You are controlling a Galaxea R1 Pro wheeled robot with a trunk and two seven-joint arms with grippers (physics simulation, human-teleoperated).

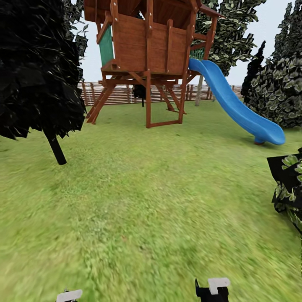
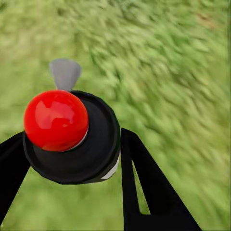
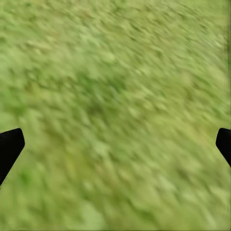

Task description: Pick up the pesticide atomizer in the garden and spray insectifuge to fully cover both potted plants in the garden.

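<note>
Atomizer (image 2: 72, 137) sits clamped between the left pincer (image 2: 67, 187) fingers; right pincer (image 3: 115, 144) gapes over grass (image 1: 147, 188).

We see the left gripper (image 2: 72, 192) in the left wrist view as two matte black fingers (image 2: 144, 187), flat and tapering, the right-hand one pierced by a narrow triangular slot. In the right wrist view the right gripper (image 3: 115, 147) appears as two black fingertips (image 3: 8, 147) at opposite frame edges. In the head view, white rectangular caps sit on black housings near the left arm (image 1: 69, 295) and right arm (image 1: 216, 287).
</note>
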